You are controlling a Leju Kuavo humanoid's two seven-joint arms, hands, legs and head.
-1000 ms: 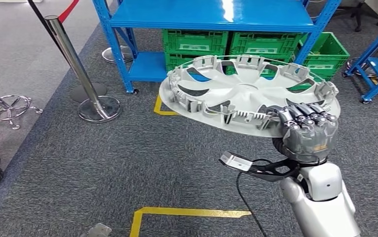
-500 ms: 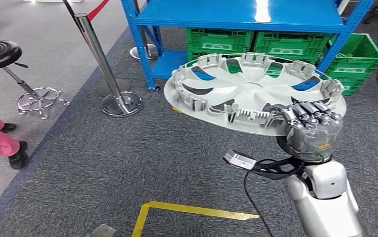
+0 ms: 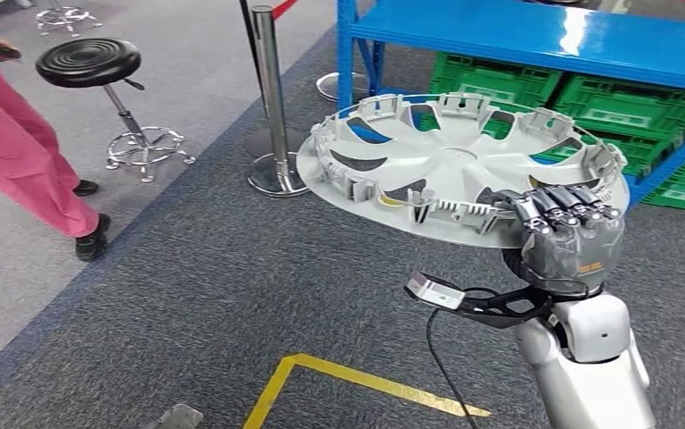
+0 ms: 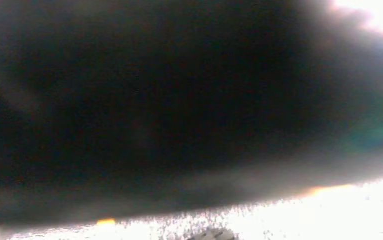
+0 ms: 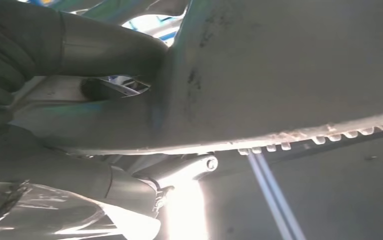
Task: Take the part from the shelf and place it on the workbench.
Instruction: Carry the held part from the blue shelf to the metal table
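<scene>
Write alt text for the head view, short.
The robot's right hand grips the near rim of a large round grey plastic wheel cover, held roughly level above grey carpet. Behind it stand a blue metal shelf over green plastic crates, a chrome stanchion post and a black round stool.

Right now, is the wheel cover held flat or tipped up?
Roughly flat: the wheel cover lies face-down, ribbed inside upward, right hand gripping its near rim.
</scene>
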